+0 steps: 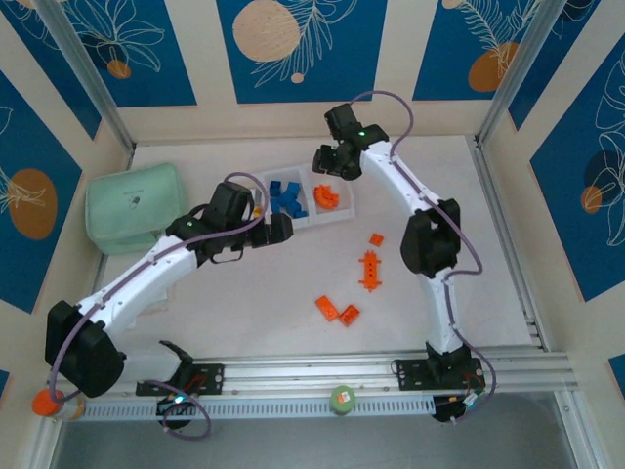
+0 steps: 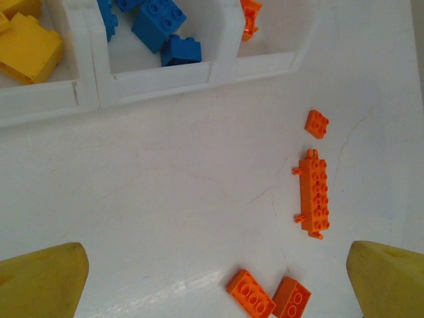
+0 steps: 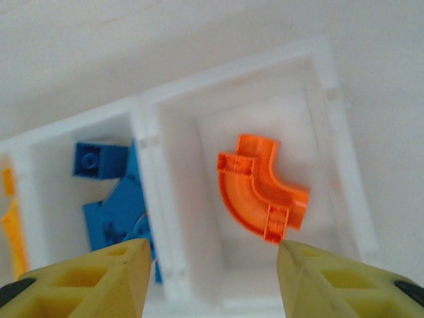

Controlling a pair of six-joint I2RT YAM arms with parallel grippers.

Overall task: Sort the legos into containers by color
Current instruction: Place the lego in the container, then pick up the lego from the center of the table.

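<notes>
Right gripper (image 3: 212,257) hangs over the right compartment of the tray (image 1: 344,209), its yellow fingers (image 3: 99,271) partly spread with nothing between them. Left gripper (image 2: 215,262) stands spread wide over bare table (image 2: 165,192) just near of the tray, and it too grips nothing.

From overhead, the left arm's wrist (image 1: 230,207) covers the tray's left compartment, and the right gripper partly hides its far right corner. A mint-green pouch (image 1: 137,207) lies to the left of the tray, behind the left arm. A small green round object (image 1: 342,399) sits on the near rail.

One red-orange curved arch (image 3: 262,189) lies in the right compartment. Blue bricks (image 2: 158,23) fill the middle one; their number is unclear. Yellow bricks (image 2: 26,46) lie in the left one, at least two. Four red-orange pieces are loose on the table to the near right: a small square brick (image 2: 317,123), a studded bar (image 2: 313,193), and two flat bricks (image 2: 250,293) touching each other.
</notes>
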